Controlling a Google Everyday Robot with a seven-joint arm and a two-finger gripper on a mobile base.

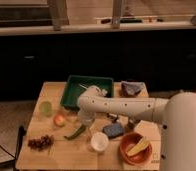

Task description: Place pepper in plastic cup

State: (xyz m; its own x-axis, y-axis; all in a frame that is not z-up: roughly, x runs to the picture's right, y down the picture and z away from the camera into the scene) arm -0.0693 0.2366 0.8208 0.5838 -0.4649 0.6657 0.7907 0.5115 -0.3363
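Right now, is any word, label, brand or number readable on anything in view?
None readable.
The plastic cup, pepper, white cup, tray and bowl show no print.
The dark item beside the tray is too blurred to tell.
The gripper hangs just above the pepper.

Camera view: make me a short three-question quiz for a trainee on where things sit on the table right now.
1. True or false: the pepper already lies inside the plastic cup.
2. The hand hangs just above which item? A) grapes B) pepper C) white cup
3. Fill in: the round fruit lies on the table between the plastic cup and the ____.
Key: 1 false; 2 B; 3 pepper.
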